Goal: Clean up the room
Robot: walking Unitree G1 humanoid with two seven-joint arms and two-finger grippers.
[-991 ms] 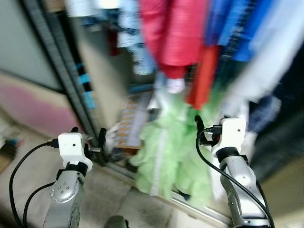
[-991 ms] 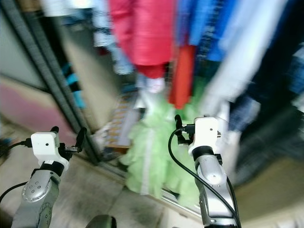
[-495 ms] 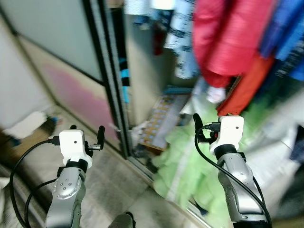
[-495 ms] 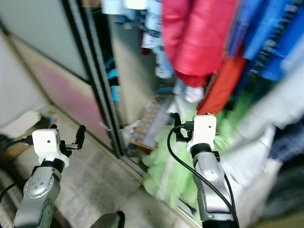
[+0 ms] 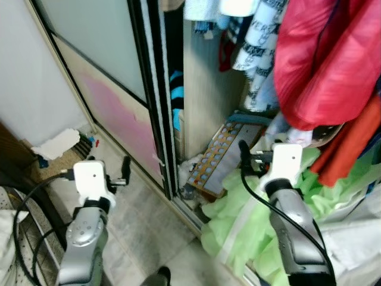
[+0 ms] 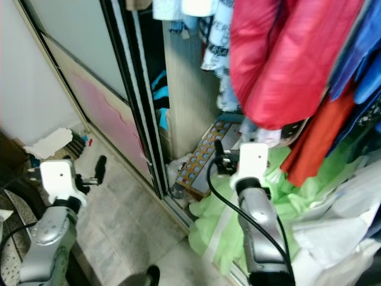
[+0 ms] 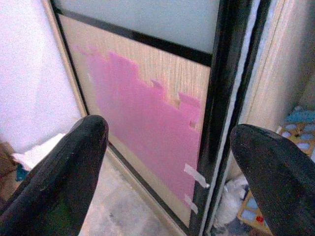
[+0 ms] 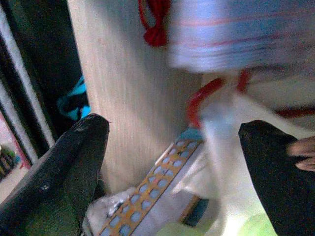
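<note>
Landmark: the black door frame (image 5: 159, 113) of the open wardrobe; every place below is given from it.
Left gripper (image 7: 167, 162): held low on the room side of the frame, over the tiled floor (image 5: 149, 220). Its fingers (image 7: 74, 162) are spread wide and hold nothing; it seems simply carried ready.
Right gripper (image 8: 172, 162): on the wardrobe side of the frame, raised before the clutter. Fingers (image 8: 64, 162) spread wide, empty, pointing at the wooden partition (image 8: 123, 88) and what lies at its foot.
Task's things: a green cloth heap (image 5: 244, 220) spills over the wardrobe sill, inside the frame and beside the right arm. A patterned board with blue dots (image 5: 217, 161) leans at the partition's foot, probably dropped there, not stored.
Hanging clothes: a red jacket (image 5: 321, 59) hangs inside, above the heap.
Sliding door: its pink-patched panel (image 7: 142, 128) stands just on the room side of the frame.
Judgement: the right gripper looks simply carried along as the robot turns left, away from the heap.
</note>
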